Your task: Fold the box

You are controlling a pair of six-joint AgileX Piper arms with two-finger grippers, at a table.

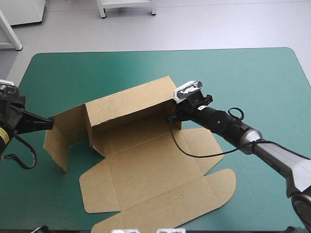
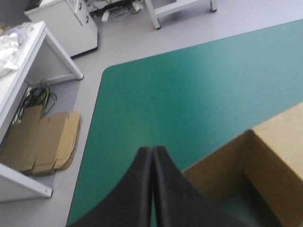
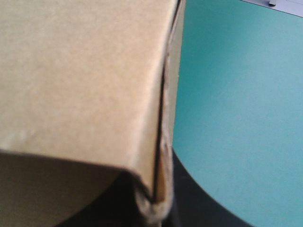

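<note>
Nearest the camera: the brown box's (image 1: pixel 146 170) flat lid panel (image 1: pixel 160 194), lying on the teal-green cover (image 1: pixel 252 82) and reaching almost to the table's near edge, with a rounded tab (image 1: pixel 221 187) on its right side.

Far left: left gripper (image 1: pixel 48 123) is held high, its 2 black fingers (image 2: pixel 137 189) pressed together into 1 pointed arch, nothing between them. Its tip is by the box's left wall (image 1: pixel 60 141); cannot tell if it actually touches. In the left wrist view that wall and the box's inside sit ahead of and beside the tip. More flat board (image 2: pixel 47 142) lies off the table, beyond its left edge.

Middle: box sits mid-table, part-folded. 2 walls stand up: the left wall, swung outward, and the long back wall (image 1: pixel 131 104). The base is flat between them and the lid panel.

Right: right gripper (image 1: pixel 174 116) is at the right end of the back wall, up at its top corner. Right wrist view: board fills the left side of the view, and the wall's end edge runs down between the black fingers (image 3: pixel 199 213), which are nearly closed and pinching the board.
</note>
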